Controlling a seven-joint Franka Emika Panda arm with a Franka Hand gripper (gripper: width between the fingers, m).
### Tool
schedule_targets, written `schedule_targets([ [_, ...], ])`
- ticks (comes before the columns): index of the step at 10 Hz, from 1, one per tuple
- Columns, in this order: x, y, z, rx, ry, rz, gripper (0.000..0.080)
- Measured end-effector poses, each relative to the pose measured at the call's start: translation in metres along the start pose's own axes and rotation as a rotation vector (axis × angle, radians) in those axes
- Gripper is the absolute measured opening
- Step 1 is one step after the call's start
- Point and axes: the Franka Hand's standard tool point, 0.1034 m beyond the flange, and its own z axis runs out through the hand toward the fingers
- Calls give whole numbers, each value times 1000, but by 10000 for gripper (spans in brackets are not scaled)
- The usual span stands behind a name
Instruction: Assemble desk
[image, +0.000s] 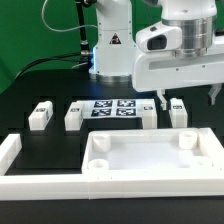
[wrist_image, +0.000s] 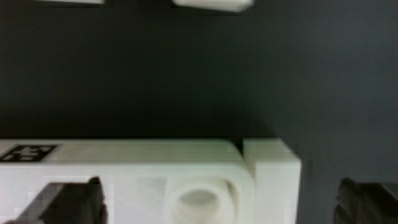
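**A:** Which step is this?

**B:** Early, I'd say. The tabletop (image: 150, 158) lies near-centre on the black worktop (image: 25, 100) with its sockets bare. All four legs (image: 40, 115) stand loose in a row beyond it, two on each side of the marker board (image: 112, 108). The fingers (wrist_image: 57, 205) are spread wide and empty, hanging over the tabletop's far right corner.

**A:** Next move?

**B:** Probably drop and pinch that rim or the rightmost leg (image: 178, 110), can't tell which. There's room there, since that leg sits well beyond the rim. The border bars (image: 40, 178) hem in the near left, so the free room is the dark strip further out.
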Motion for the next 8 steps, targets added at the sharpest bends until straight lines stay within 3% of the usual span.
schedule_targets([
  [1,-1,0,2,18,5,83,649],
  [5,-11,-2,10,13,-45,86,649],
  [6,-22,-1,12,-6,-143,84,649],
  [8,-24,-2,13,-21,-373,105,649],
])
